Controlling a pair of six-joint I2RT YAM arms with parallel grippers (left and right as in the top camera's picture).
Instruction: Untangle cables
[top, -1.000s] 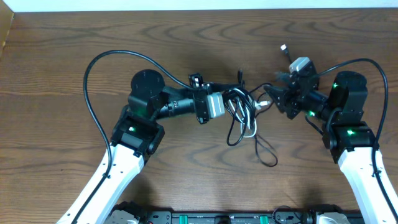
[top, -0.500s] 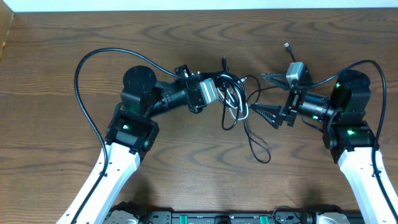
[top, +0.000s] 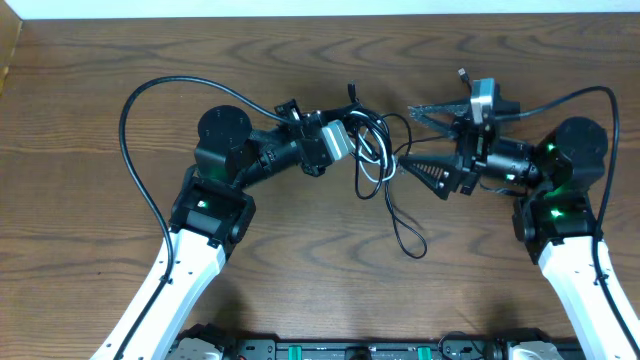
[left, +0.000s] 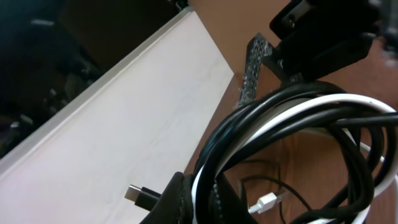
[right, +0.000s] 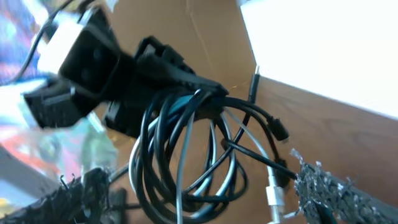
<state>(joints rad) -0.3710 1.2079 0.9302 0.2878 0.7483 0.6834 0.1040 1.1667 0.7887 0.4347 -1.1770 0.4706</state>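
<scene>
Cables (top: 375, 155) sit as one tangled bundle mid-desk, btwn the two arms, nearer the far edge of the desk (top: 100, 120). Mostly black cords, w/ one white cable (top: 388, 172) looped through them. One long black loop (top: 405, 238) trails out of the bundle toward the near side of the desk, over the wood

L gripper (top: 357, 135) is clamped down on the left side of the bundle, jaws almost together w/ several strands pinched in them. In the L wrist view its fingers (left: 177, 199) show dark at the bottom, and the white cable plus the black ones arc up out of them in a thick coil. A black plug (left: 140, 194) sticks out just beside those fingers. A small white plug (left: 264, 202) shows lower down to the right

R gripper (top: 405, 138) is spread wide and has hold of nothing. Its two fingers (top: 430, 172) point at the bundle from the right, one on the far side and one on the near side, tips just beside the outermost strands. Touching or not: can't tell. In the R wrist view the coil sits ahead, framed by the two rough-faced fingers, w/ the L gripper holding its top
</scene>
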